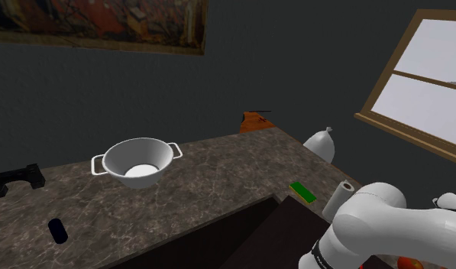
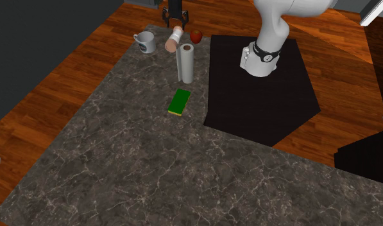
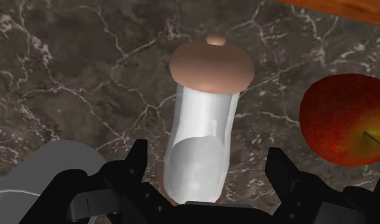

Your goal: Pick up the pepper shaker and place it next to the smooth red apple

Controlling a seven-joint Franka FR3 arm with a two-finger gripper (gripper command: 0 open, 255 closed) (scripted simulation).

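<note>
Just ahead of my tool (image 3: 207,153), the clear-bodied, tan-capped pepper shaker (image 3: 204,121) seems to lie on its side on the dark, pale-veined marble tabletop (image 3: 67,70). Its long axis runs straight away from the tool, with the rounded cap at the far end. My tool stands wide, its two black fingers flanking the shaker's base and touching neither side.

The smooth red apple (image 3: 347,118), with a yellowish patch, sits near the shaker but apart from it. A white mug (image 2: 144,42) sits on the shaker's other side. An upright white paper roll (image 2: 186,63) stands just beside the shaker, with a flat green sponge (image 2: 179,101) farther along the tabletop. Warm wooden floor (image 2: 49,83) surrounds the tabletop.
</note>
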